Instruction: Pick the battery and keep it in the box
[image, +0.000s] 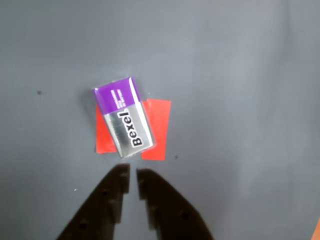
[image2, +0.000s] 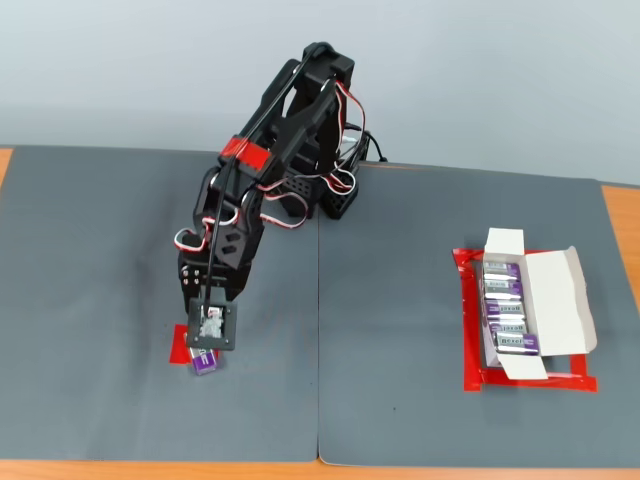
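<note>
gripper over a battery near the table's front left

in the wrist view the gripper (image: 133, 176) has its fingers nearly together, holding nothing, just short of the battery (image: 124, 117), which lies tilted on a red tape patch (image: 156, 129); the box (image2: 535, 312) sits open near the right edge, batteries inside, well apart from it
</note>
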